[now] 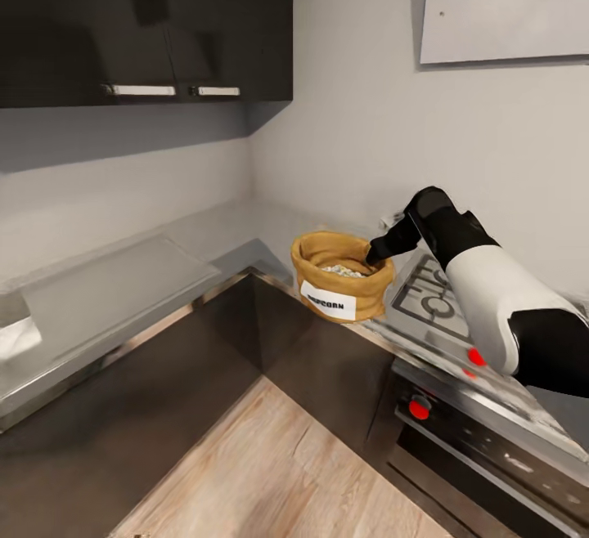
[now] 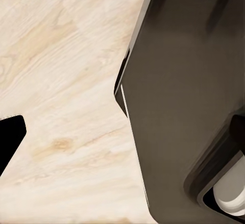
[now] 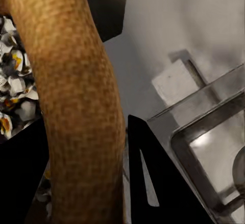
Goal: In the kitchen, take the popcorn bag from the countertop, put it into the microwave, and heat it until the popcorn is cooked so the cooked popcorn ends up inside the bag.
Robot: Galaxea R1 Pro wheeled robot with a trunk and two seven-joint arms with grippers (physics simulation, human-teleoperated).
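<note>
While the right gripper (image 1: 378, 256) straddles the popcorn bag (image 1: 339, 286) rim, seemingly pinching it, soft cloth may slip and spill popcorn (image 1: 343, 271) onto the countertop (image 1: 204, 235)

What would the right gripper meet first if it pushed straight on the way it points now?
Probably the popcorn bag's rolled rim: the right gripper straddles it, one finger inside over the popcorn, one outside. Depth unclear.

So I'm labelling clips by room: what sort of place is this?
A kitchen, most likely: dark wall cabinets over a shiny steel countertop, and a gas hob with red knobs beside the popcorn bag, whose rim the right gripper straddles.
</note>
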